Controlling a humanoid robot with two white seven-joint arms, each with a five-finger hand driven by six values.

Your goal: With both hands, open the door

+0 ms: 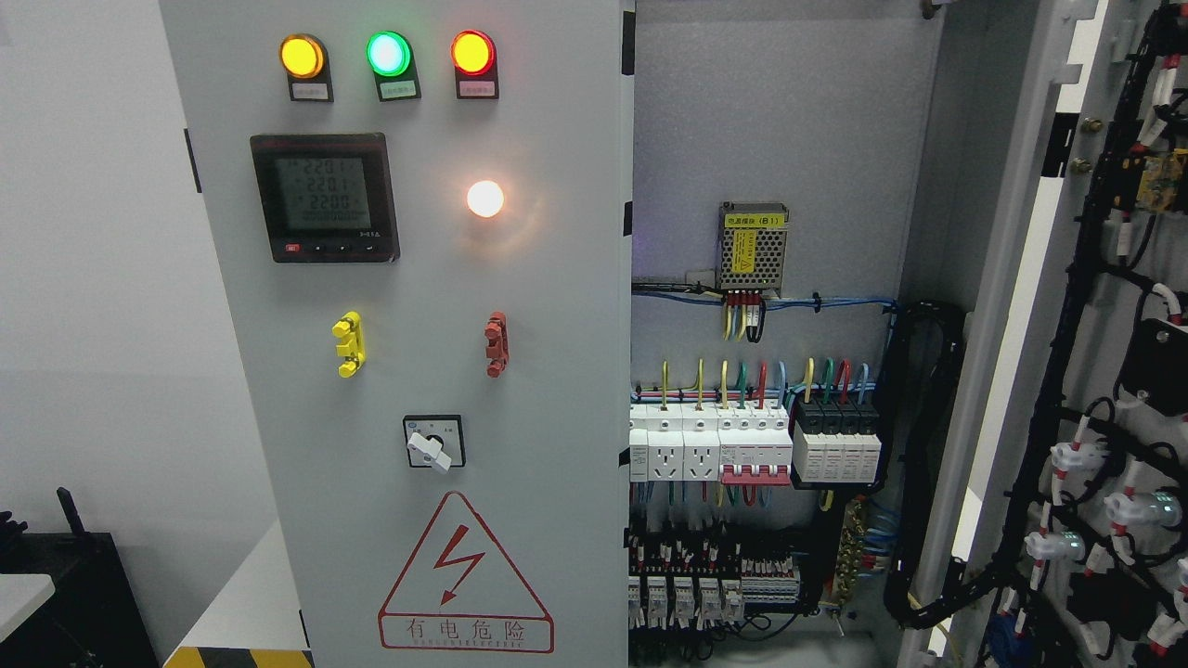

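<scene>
Fingers of either robot hand are out of view, so their state cannot be told. Right door [1067, 371] of the cabinet stands swung open, baring breakers [710, 445] and wiring inside; left door [418, 371] remains closed, indicator lamps [388, 54] lit.

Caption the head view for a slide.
Electrical cabinet: right door swung open, exposing breakers; left door shut, indicator lamps lit.

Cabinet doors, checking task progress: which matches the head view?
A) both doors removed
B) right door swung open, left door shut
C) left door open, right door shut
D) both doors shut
B: the right door stands swung out showing its inner wiring and the breakers inside, while the left door remains closed.
</scene>
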